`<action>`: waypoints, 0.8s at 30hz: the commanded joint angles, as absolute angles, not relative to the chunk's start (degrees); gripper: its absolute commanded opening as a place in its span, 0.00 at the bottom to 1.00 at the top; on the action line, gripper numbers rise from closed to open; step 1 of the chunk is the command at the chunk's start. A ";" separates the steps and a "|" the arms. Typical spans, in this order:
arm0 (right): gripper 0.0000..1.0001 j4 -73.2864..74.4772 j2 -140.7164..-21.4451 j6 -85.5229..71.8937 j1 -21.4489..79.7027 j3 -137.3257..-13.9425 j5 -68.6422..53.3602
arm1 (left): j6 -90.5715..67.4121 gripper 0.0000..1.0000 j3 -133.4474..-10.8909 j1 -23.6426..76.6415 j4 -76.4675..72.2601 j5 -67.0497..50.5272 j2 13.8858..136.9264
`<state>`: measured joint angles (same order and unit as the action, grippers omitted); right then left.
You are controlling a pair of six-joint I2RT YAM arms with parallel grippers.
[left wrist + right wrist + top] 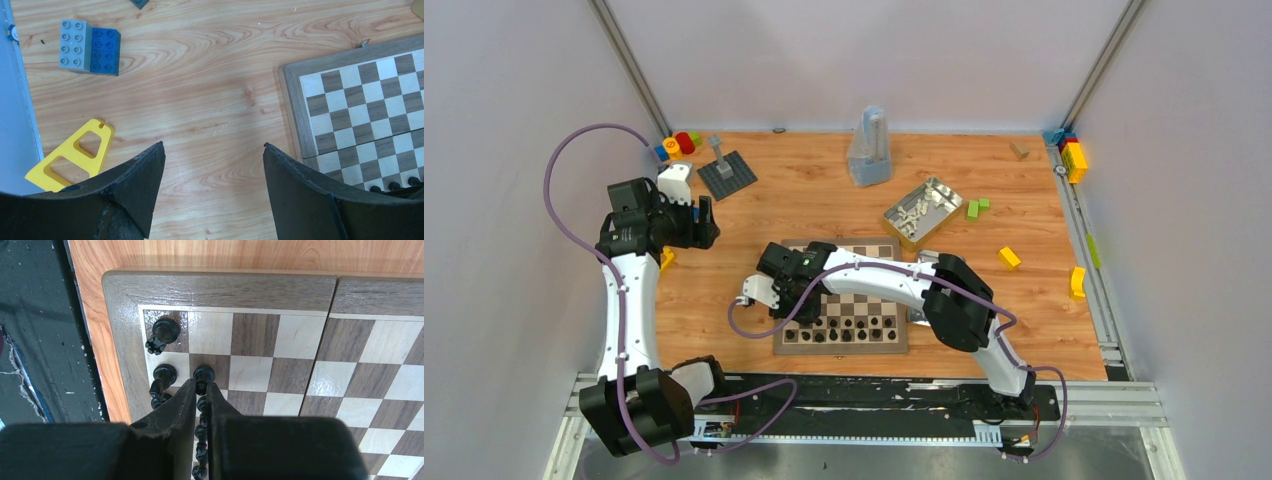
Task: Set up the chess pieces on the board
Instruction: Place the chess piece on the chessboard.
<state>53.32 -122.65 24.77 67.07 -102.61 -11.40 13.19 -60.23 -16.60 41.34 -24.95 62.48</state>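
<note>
Black pawn [203, 374] upright on board [220, 287], right tool [201, 386] closed just beside it

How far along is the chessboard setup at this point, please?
Done: black pieces stand on the two near rows of the board. In hand: the right gripper is shut on a black pawn in the second row, near the corner rook; the left gripper hangs open, empty. Left: the white pieces lie in the tin; the far rows are bare.

A lab test cell: plain panel walls [514, 100], aluminium framing [1114, 402].
</note>
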 commanded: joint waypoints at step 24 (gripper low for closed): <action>0.25 52.67 -123.08 25.52 67.50 -103.89 -10.30 | 13.30 0.80 -61.52 -17.22 40.47 -26.26 62.31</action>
